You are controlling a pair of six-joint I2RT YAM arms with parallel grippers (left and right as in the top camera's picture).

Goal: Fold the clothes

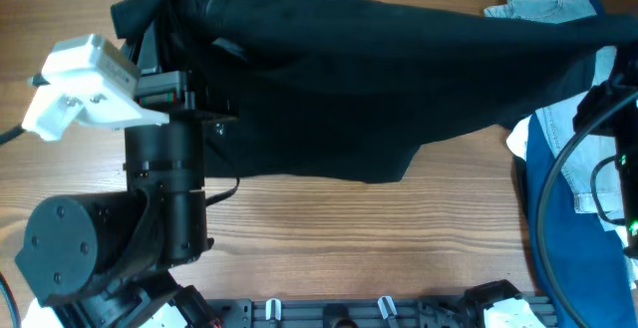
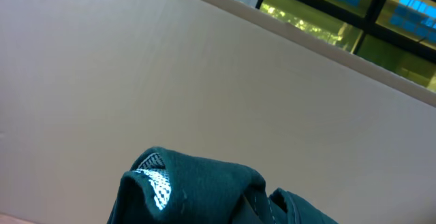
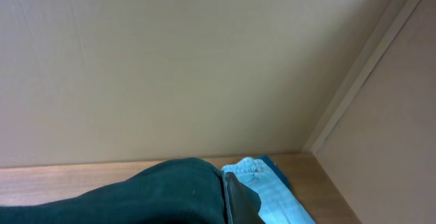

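A: Overhead?
B: A large dark green garment of soft fabric [image 1: 399,79] spans the wooden table [image 1: 379,238], its left end bunched at the left pincer [image 1: 164,44].
A: Left wrist?
B: That pincer is clenched on the bunched fabric.
A: Right wrist?
B: The right pincer [image 3: 231,200] is clenched on the garment, light blue denim jeans [image 3: 262,183] just beside it
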